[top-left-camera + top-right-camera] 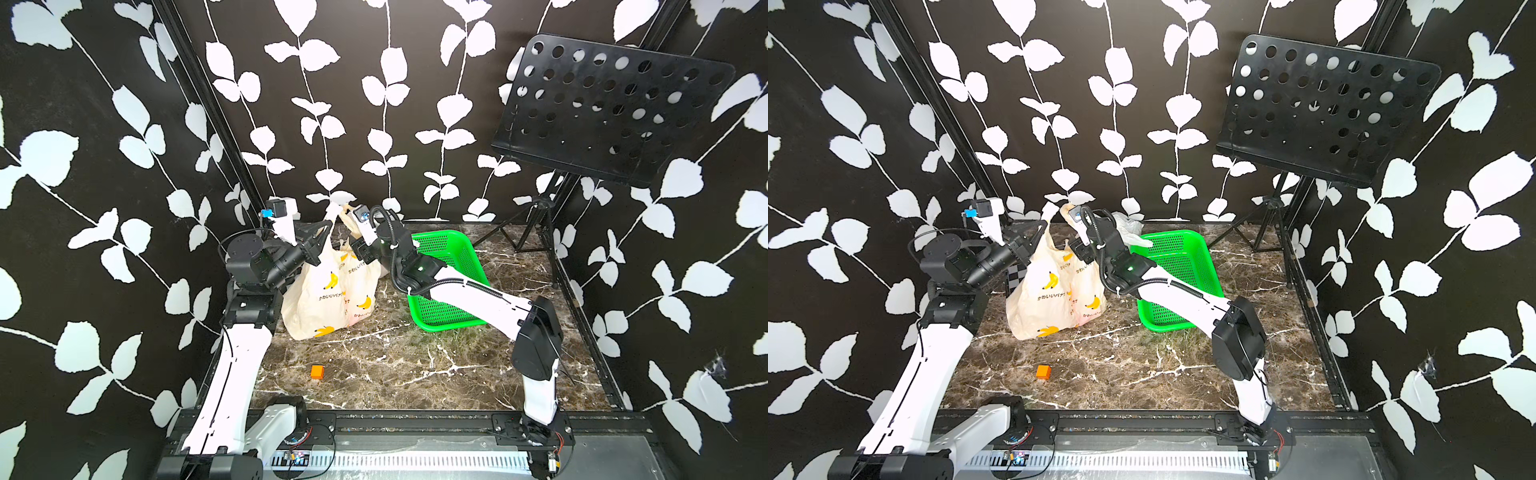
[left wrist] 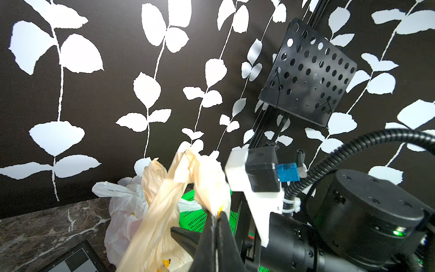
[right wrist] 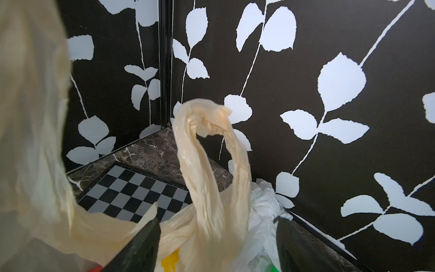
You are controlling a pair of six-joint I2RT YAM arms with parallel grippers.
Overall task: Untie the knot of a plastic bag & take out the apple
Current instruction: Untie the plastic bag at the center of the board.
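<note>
On the marbled table [image 1: 415,374], under black leaf-patterned walls, the plastic bag [image 1: 320,291] stands just beside the green basket [image 1: 453,266]; we cannot see the apple, presumably inside. Our left end effector [image 2: 215,219] is pressed together on the bag's rim, and the right end effector [image 3: 217,219] is spread with a handle loop [image 3: 191,164] rising between its jaws. We should close the right low on that loop and draw it gently toward the basket, so the mouth opens without tearing.
</note>
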